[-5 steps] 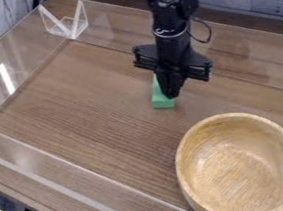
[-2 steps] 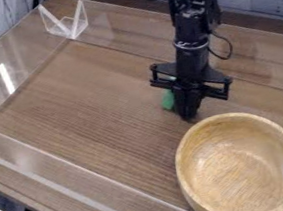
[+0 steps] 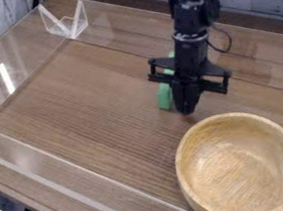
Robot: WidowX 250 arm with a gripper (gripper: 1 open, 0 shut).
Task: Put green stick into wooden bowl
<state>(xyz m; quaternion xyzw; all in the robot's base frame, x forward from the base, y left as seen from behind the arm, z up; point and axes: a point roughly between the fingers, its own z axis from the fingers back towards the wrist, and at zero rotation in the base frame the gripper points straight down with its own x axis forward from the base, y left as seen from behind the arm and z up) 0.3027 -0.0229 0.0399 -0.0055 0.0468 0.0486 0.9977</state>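
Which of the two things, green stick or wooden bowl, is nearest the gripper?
The green stick: it sits right at the gripper, while the bowl stands apart.

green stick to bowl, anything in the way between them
Nothing visible stands between the stick and the bowl, only bare tabletop; the bowl's rim is the one edge to clear. The gripper is right beside the stick.

The stick (image 3: 166, 95) is green, the bowl (image 3: 242, 165) light tan, the arm (image 3: 194, 38) black.
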